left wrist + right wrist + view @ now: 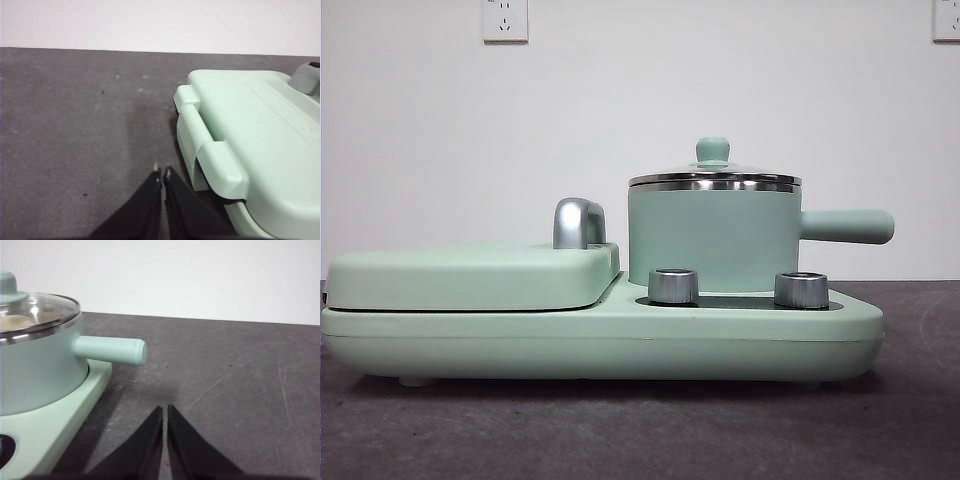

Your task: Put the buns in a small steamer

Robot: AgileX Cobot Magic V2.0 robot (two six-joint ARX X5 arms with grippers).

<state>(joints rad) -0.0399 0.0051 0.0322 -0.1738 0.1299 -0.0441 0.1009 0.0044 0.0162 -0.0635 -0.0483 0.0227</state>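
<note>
With a bun (15, 322) visible under the steamer (712, 238) lid, both clenched, empty grippers (162, 172) (164, 410) should stay clear beside it.

Bright, even, soft light; glare streaks the pot's steel rim (715, 183); faint shadows on the table (75, 125); focus slightly soft.

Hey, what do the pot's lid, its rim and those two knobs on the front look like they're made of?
The lid looks like clear glass: something pale shows through it, and its knob is matte green, probably plastic. The rim looks like polished steel, bright with mirror-like reflections. The two front knobs are shiny silver, either metal or chromed plastic; I can't tell which.
</note>
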